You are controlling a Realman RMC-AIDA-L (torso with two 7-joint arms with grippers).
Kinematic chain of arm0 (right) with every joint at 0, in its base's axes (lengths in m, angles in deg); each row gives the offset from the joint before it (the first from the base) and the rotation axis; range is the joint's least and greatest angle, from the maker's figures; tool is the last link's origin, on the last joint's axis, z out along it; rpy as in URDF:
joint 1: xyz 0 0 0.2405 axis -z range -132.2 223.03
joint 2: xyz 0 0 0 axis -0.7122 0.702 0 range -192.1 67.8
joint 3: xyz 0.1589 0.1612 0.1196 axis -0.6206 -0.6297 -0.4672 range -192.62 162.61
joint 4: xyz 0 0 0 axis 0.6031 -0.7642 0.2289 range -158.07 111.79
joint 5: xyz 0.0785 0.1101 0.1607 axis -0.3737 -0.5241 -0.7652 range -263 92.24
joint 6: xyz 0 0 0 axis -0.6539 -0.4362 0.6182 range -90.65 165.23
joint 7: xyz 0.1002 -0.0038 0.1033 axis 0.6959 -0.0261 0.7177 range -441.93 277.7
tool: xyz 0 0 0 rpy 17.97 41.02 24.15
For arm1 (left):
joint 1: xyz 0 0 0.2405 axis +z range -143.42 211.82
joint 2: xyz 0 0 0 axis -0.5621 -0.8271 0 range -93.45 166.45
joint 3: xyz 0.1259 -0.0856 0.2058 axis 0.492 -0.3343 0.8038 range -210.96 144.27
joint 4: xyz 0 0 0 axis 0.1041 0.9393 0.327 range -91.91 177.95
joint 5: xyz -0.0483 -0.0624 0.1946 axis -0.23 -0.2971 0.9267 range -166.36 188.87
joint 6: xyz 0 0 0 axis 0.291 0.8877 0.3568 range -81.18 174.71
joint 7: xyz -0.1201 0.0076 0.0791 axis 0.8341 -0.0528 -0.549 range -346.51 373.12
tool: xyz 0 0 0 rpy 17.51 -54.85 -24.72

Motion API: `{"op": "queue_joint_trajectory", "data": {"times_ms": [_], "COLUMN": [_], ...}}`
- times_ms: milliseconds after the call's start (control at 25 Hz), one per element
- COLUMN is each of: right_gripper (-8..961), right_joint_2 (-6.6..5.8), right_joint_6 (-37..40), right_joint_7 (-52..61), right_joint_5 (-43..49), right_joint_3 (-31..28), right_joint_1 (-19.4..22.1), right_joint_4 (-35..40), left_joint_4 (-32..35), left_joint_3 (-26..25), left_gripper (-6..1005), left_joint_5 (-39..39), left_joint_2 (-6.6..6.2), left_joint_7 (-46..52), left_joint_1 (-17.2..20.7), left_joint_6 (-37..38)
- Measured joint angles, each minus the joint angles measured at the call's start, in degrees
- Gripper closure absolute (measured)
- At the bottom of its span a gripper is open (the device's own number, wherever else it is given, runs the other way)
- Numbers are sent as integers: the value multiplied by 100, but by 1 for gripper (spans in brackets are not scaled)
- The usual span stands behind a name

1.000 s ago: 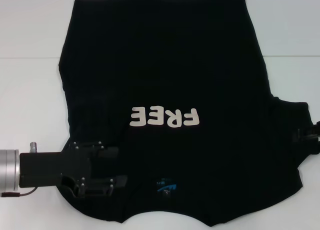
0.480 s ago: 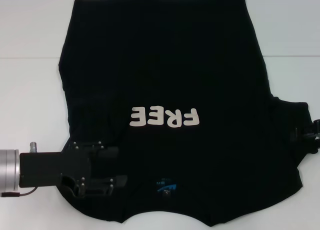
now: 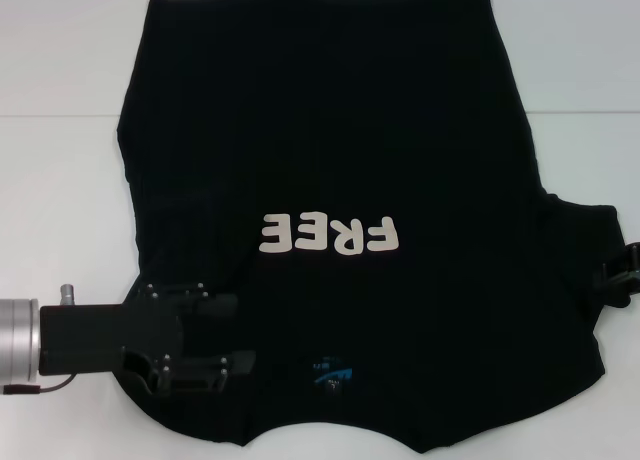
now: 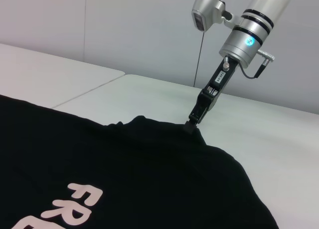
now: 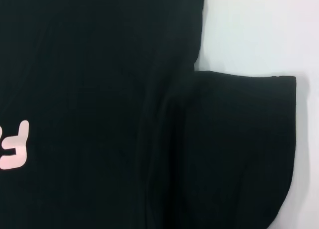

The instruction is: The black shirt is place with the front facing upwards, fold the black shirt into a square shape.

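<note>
- Head view: the black shirt (image 3: 350, 220) lies spread on the white table (image 3: 60, 130), front up, collar toward the robot, lettering (image 3: 330, 235) readable upside down. The left gripper (image 3: 235, 332) hovers well above the shirt's left shoulder area near the collar, its two fingers spread apart with cloth beneath them. The right gripper (image 3: 625, 272) shows only as a dark tip at the edge of the right sleeve; its finger state cannot be determined.
- Left wrist view: the right gripper (image 4: 192, 125) touches down on the far sleeve edge, where the cloth rises in a small peak.
- Right wrist view: the right sleeve (image 5: 239, 149) is creased and bunched near its seam.
- Judgement: the step in hand is straightening the right sleeve. The next move calls for a firm pinch of the sleeve by the right gripper alone, then an outward pull.
</note>
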Motion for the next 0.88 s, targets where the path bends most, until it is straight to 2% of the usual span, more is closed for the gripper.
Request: {"op": "queue_joint_trajectory", "data": {"times_ms": [200,400,640,880], "right_gripper": [479,726,922,914], "right_joint_2": [-3,-22,-63,-142], "right_joint_6": [-1,-1,26,166], "right_joint_7": [9,11,-7,4], "right_joint_5": [7,12,12,-73], "right_joint_3": [9,9,10,-57], "right_joint_1": [4,12,24,129], "right_joint_4": [0,-7,25,447], "left_joint_4": [0,0,-26,-34], "left_joint_3": [-9,-9,-9,-116], "left_gripper": [267,267,267,267], "left_joint_5": [0,1,4,-26], "left_joint_2": [-1,-2,-16,-26], "left_joint_7": [2,3,15,35], "left_joint_1": [1,6,5,17], "left_joint_6": [1,-1,5,139]}}
